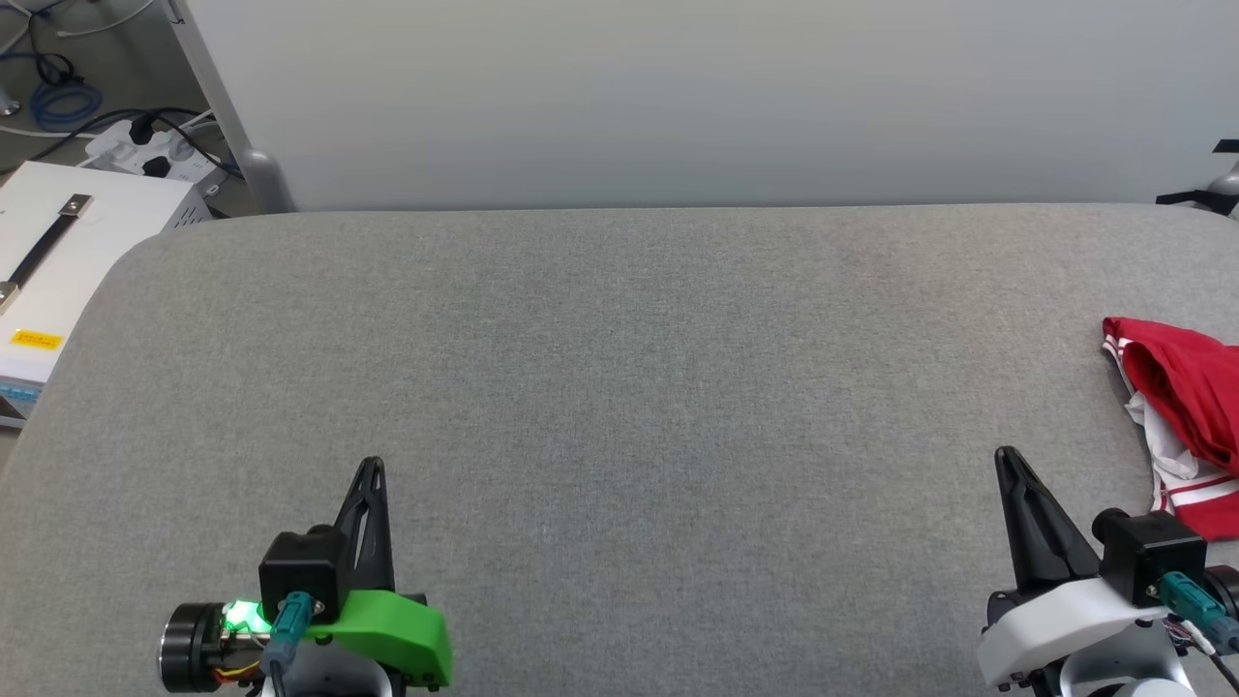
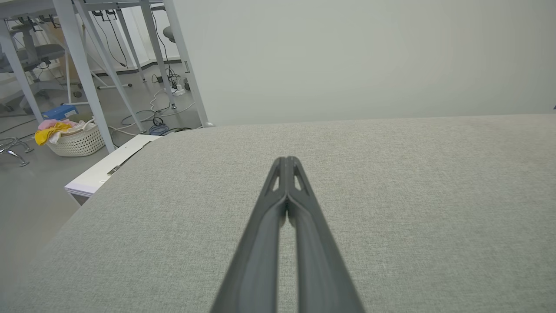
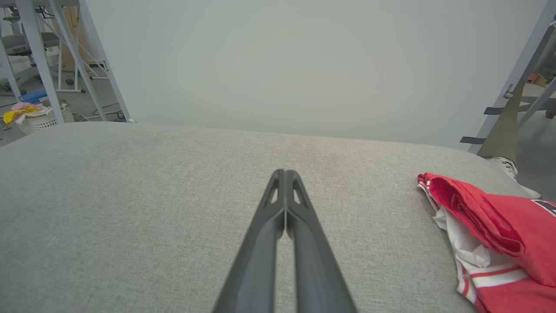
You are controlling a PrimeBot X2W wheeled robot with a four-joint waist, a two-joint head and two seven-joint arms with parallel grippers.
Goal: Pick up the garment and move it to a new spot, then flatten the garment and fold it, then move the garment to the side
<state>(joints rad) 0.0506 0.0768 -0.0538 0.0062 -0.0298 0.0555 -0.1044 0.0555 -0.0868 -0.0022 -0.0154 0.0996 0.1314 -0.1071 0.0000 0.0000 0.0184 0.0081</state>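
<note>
The garment [image 1: 1186,416], red with white parts and red-and-white striped trim, lies crumpled at the right edge of the grey padded table [image 1: 619,387]. The right wrist view shows the same garment [image 3: 491,234] to the right of my fingers. My right gripper [image 1: 1007,457] is shut and empty at the lower right, a short way left of the garment and not touching it. My left gripper [image 1: 372,467] is shut and empty at the lower left, far from the garment. In each wrist view the fingertips [image 2: 286,161] [image 3: 284,174] meet above bare fabric.
A pale wall panel [image 1: 678,97] stands along the table's far edge. Off the left side sit a white box [image 1: 68,252], a power strip with cables [image 1: 145,150] and a laundry basket [image 2: 74,137] on the floor. Metal frame legs [image 3: 517,87] stand past the right end.
</note>
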